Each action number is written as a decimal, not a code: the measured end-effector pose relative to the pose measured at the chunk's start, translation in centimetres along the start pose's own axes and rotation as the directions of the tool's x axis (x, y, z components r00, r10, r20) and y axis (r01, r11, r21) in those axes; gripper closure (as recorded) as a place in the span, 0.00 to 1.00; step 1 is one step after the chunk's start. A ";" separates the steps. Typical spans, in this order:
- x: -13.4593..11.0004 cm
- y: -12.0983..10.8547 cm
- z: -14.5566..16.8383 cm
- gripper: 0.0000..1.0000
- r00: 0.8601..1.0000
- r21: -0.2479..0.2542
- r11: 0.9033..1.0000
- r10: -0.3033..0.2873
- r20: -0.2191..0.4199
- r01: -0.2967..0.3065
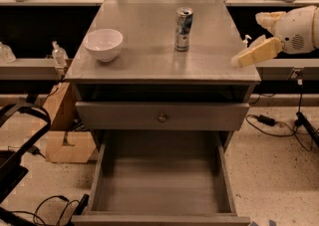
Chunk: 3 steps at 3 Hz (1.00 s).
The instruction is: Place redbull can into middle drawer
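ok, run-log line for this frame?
phase: pre-grasp | gripper: open, holding nothing, at right edge of cabinet top | redbull can: upright on top, untouched | middle drawer: pulled out, no can inside | white bowl: top left

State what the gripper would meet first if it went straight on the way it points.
Probably the right edge of the cabinet top. The gripper hangs just beside it, pointing left and slightly down. The redbull can stands farther back, off that line. Depth is unclear; it might skim above the surface.
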<state>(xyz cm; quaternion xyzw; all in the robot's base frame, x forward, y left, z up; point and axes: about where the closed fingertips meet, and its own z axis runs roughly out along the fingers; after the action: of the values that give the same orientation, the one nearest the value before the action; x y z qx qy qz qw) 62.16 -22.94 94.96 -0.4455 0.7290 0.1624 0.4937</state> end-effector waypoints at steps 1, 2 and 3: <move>-0.7 -2.6 4.3 0.00 0.993 0.001 1.000 0.027 0.118 -0.028; -0.9 -5.4 8.4 0.00 0.981 0.002 0.999 0.048 0.187 -0.049; -0.8 -7.4 11.1 0.00 0.966 0.008 0.997 0.074 0.247 -0.078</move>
<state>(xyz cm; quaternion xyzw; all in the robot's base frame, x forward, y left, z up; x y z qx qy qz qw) 74.69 -19.10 92.07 -0.3891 0.6799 0.2291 0.5777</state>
